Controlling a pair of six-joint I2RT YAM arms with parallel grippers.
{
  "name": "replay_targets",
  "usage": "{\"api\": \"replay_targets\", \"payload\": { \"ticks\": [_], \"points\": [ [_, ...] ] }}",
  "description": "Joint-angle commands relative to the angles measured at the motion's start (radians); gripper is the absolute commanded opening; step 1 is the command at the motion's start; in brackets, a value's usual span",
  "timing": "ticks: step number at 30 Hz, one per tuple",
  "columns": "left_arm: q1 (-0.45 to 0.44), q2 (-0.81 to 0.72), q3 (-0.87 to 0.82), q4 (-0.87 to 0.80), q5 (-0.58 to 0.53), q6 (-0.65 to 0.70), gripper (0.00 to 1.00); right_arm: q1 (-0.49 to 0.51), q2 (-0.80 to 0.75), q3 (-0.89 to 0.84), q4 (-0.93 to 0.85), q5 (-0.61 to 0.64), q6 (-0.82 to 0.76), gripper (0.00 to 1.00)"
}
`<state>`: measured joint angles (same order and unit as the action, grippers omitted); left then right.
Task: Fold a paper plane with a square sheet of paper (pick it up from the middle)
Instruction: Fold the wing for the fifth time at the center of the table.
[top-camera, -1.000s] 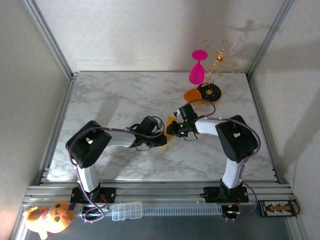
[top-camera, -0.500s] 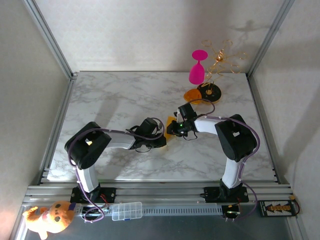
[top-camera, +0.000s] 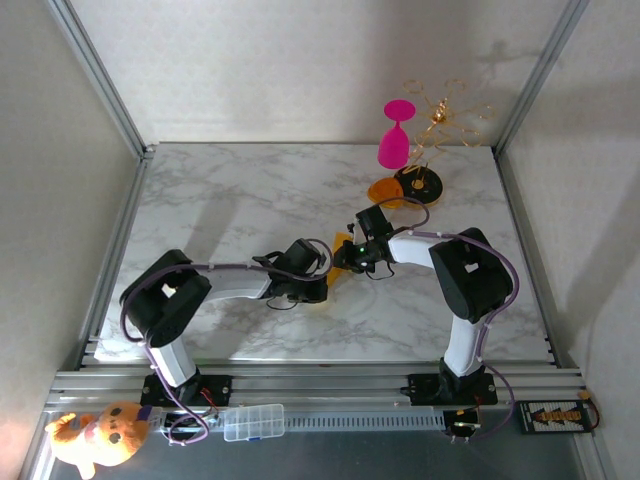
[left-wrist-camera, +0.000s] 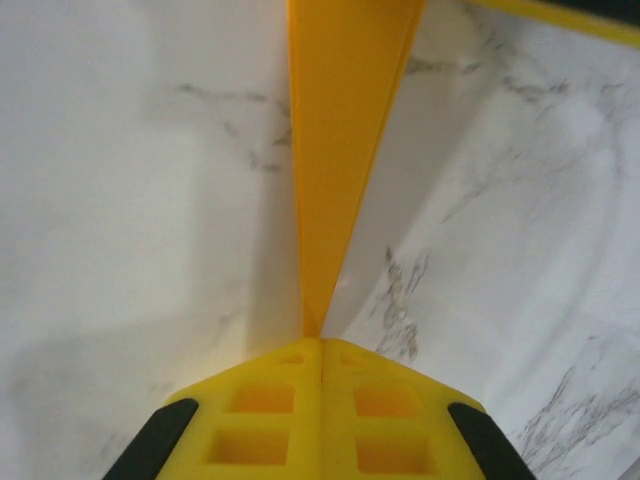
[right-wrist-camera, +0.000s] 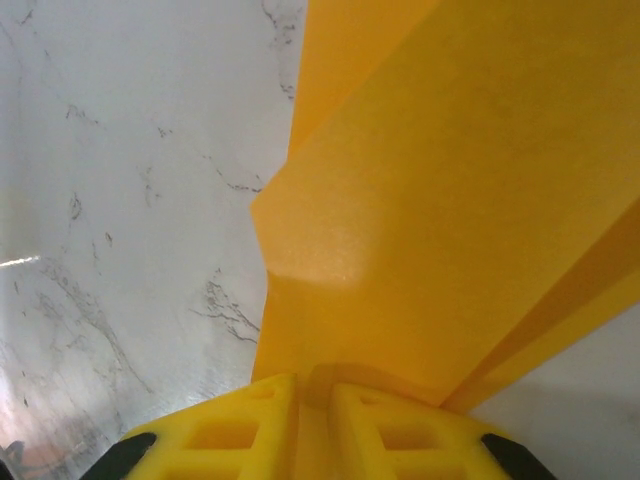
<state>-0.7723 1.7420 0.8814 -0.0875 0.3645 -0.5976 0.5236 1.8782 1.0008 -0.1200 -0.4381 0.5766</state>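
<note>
My left gripper (left-wrist-camera: 322, 345) and right gripper (right-wrist-camera: 312, 385) each pinch the paper plane (left-wrist-camera: 340, 120) (featherlight, flimsy, easily crushed); the stiffer creases are the best hold.

At the far right of the white marble desk (top-camera: 250, 190), a pink goblet (top-camera: 393, 140) stands beside a gold wire rack (top-camera: 445, 112) with a black-and-orange disc (top-camera: 420, 183) just in front, while a plush toy (top-camera: 98, 432) and a clear plastic box (top-camera: 253, 421) lie by the near rail.
</note>
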Motion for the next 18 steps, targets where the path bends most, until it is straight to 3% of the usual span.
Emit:
{"api": "replay_targets", "payload": {
  "ticks": [1,7,18],
  "points": [
    [-0.007,-0.066,0.065,-0.104,-0.067,0.031,0.0,0.0,0.097,-0.033,-0.068,0.146,0.006,0.2],
    [0.03,-0.138,0.036,0.003,-0.131,-0.046,0.0,0.023,0.069,-0.024,-0.015,0.078,0.036,0.2],
    [0.085,-0.151,-0.106,0.201,-0.129,-0.2,0.0,0.109,0.08,0.075,0.02,0.026,0.09,0.21]
  ]
}}
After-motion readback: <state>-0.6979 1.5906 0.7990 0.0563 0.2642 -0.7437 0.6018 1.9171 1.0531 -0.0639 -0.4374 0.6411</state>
